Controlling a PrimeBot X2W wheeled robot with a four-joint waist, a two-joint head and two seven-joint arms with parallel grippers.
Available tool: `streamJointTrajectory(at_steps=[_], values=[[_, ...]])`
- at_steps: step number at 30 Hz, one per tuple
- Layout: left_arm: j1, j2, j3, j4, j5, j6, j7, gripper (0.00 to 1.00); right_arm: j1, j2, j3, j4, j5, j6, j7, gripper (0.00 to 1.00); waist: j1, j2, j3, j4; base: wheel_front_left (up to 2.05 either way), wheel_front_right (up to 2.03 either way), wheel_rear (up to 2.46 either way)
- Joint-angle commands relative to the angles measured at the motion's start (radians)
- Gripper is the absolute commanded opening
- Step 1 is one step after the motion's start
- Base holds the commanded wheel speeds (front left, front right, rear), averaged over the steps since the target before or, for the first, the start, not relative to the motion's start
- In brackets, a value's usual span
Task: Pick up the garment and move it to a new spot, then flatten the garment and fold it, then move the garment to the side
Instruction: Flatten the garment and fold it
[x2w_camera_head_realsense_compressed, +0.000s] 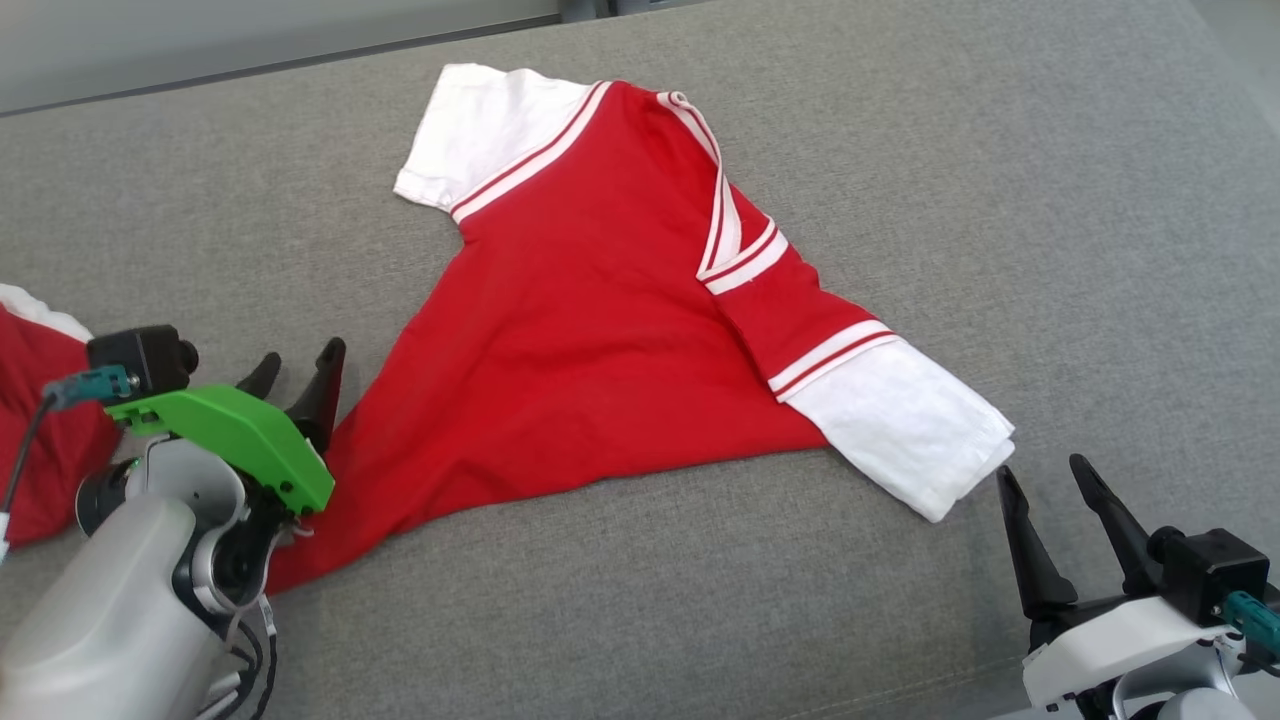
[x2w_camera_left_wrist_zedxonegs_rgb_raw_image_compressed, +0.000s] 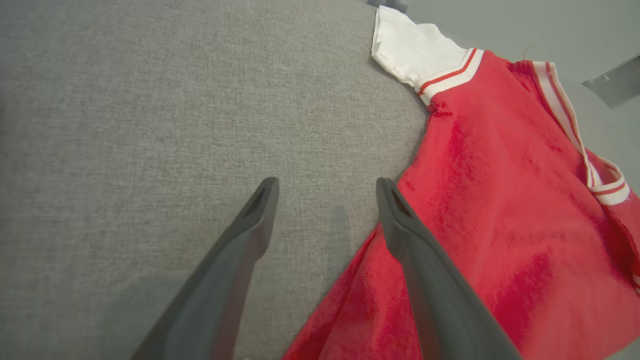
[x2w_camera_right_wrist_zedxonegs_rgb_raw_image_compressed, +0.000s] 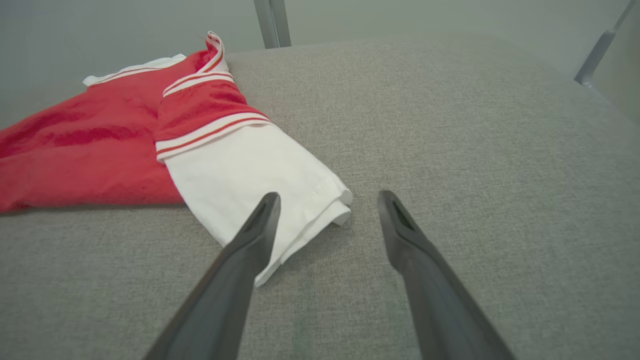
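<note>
**Shirt lies between both hands, hem corner under the left**

Your left hand (x2w_camera_head_realsense_compressed: 300, 365) is the farther one. Its jaws stand wide and hold nothing, and the inner finger hangs over the drawn-out hem corner (x2w_camera_left_wrist_zedxonegs_rgb_raw_image_compressed: 360, 300) of the red shirt (x2w_camera_head_realsense_compressed: 600, 330). From that hand, the cloth runs ahead and inward. Its long axis slants from the hem corner away toward the far collar.

Your right hand (x2w_camera_head_realsense_compressed: 1042, 480) is also wide and empty. It sits just short of the white sleeve (x2w_camera_right_wrist_zedxonegs_rgb_raw_image_compressed: 250, 170), which lies ahead of it and toward its inner finger.

The shirt rests on the grey cloth-covered tabletop (x2w_camera_head_realsense_compressed: 1100, 250). It is not squared: the body is pulled into a rough triangle and the near sleeve is doubled over (the collar side is also folded in). I judge flattening is unfinished. A second red garment (x2w_camera_head_realsense_compressed: 40, 420) lies outboard of the left hand.
</note>
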Motion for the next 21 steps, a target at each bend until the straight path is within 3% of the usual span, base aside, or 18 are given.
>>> streamJointTrajectory(at_steps=[1, 7, 13, 17, 21], values=[[0.025, 0.012, 0.004, -0.013, -0.007, -0.005, -0.012, 1.0, 0.01, -0.001, -0.003, -0.005, -0.003, 0.0, -0.006, 1.0, 0.0001, 0.0, -0.003, 0.019, 0.0, 0.0, 0.0], [0.152, 0.044, 0.035, -0.169, -0.044, 0.026, -0.055, 1.0, -0.023, -0.023, 0.0, -0.033, -0.025, 0.0, 0.015, 1.0, 0.0001, 0.0, -0.011, 0.087, 0.0, 0.0, 0.0], [0.279, 0.071, 0.041, -0.343, -0.044, 0.09, -0.098, 1.0, -0.087, -0.053, 0.02, -0.094, -0.016, 0.0, 0.068, 1.0, 0.0001, 0.0, -0.033, 0.164, 0.0, 0.0, 0.0], [0.337, 0.084, 0.033, -0.407, -0.023, 0.137, -0.121, 1.0, -0.13, -0.063, 0.015, -0.112, -0.026, 0.0, 0.11, 1.0, 0.0001, 0.0, -0.045, 0.207, 0.0, 0.0, 0.0], [0.351, 0.075, 0.026, -0.446, -0.03, 0.152, -0.111, 1.0, -0.223, -0.086, 0.057, -0.103, -0.015, 0.0, 0.196, 1.0, 0.0001, 0.0, -0.023, 0.253, 0.0, 0.0, 0.0]])
